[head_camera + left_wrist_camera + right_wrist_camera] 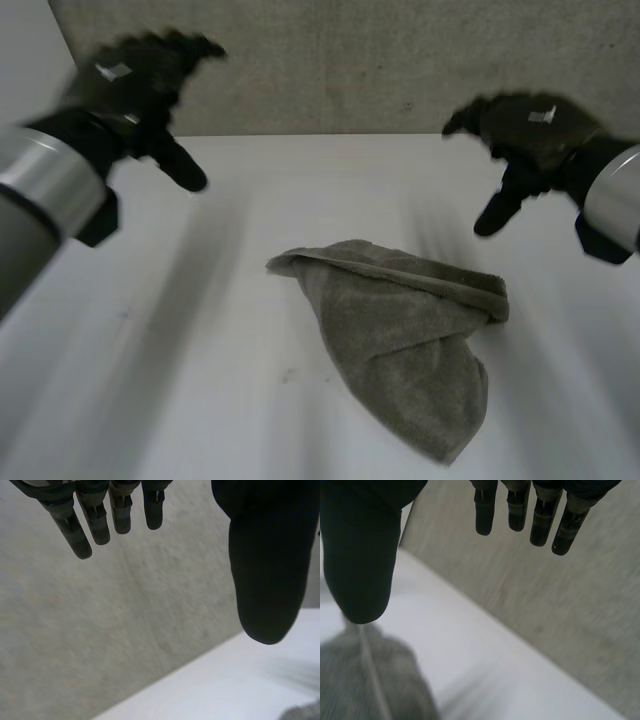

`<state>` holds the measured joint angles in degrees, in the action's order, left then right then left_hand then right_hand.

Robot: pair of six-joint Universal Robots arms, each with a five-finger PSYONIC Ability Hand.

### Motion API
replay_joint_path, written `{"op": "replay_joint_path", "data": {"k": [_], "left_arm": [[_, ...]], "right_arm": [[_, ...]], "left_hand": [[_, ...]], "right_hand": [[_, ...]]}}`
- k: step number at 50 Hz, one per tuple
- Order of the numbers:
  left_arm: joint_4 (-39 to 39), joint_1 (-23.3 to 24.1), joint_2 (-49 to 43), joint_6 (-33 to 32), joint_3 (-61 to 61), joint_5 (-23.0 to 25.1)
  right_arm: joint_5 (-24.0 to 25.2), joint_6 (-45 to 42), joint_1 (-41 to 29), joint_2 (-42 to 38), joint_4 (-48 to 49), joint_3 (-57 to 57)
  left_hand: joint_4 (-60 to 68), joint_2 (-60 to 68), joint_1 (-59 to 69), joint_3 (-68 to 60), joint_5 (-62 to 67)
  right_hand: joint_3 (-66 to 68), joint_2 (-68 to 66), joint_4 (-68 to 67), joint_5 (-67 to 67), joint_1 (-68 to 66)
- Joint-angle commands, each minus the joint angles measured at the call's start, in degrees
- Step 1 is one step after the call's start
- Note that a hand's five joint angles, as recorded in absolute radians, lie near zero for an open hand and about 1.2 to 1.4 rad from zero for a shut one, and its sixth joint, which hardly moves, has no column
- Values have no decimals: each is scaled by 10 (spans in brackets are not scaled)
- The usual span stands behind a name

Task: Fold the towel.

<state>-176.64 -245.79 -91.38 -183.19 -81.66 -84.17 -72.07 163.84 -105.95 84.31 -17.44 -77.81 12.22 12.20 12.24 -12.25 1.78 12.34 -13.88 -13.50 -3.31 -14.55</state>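
1. The towel (410,340) is plain grey-green, no pattern.
2. The bench (200,350) is white.
3. Left hand (140,85) and right hand (530,130) are black.
4. The wall (350,60) is mottled grey.

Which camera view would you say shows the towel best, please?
The head view: the whole towel lies crumpled on the table. The left wrist view catches a grey edge of it; the right wrist view shows one part beneath the thumb of the right hand.

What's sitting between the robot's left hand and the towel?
Nothing. The head view shows a bare stretch of white table between the open left hand and the crumpled towel.
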Motion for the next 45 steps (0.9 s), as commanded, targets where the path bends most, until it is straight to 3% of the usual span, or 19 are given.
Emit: {"op": "replay_joint_path", "data": {"k": [1,7,12,17,22,35,45], "left_arm": [[-44,9,-189,-1,51,51],[-107,10,-295,-4,80,71],[-228,10,-413,-30,119,91],[-244,10,-469,-35,145,112],[-245,10,-499,-35,156,143],[-237,22,-494,-35,145,151],[-243,30,-525,-36,174,149]], "right_arm": [[-22,-52,15,-64,24,-65],[-19,-54,45,-94,115,-131],[-15,-53,51,-134,252,-197],[-17,-54,51,-165,301,-218],[-21,-54,51,-192,308,-219],[-21,-54,53,-199,312,-219],[-21,-54,54,-206,323,-222]], "left_hand": [[27,27,27,-27,31],[30,31,30,-30,35],[134,135,134,-134,139],[138,138,138,-138,142],[138,138,138,-138,143],[138,138,138,-138,143],[325,325,325,-325,329]], "right_hand": [[30,-14,-18,-20,-7],[45,-29,-33,-35,-23],[132,-116,-120,-122,-110],[157,-142,-146,-148,-135],[161,-145,-149,-151,-139],[164,-149,-152,-154,-142],[268,-253,-257,-259,-246]]}}
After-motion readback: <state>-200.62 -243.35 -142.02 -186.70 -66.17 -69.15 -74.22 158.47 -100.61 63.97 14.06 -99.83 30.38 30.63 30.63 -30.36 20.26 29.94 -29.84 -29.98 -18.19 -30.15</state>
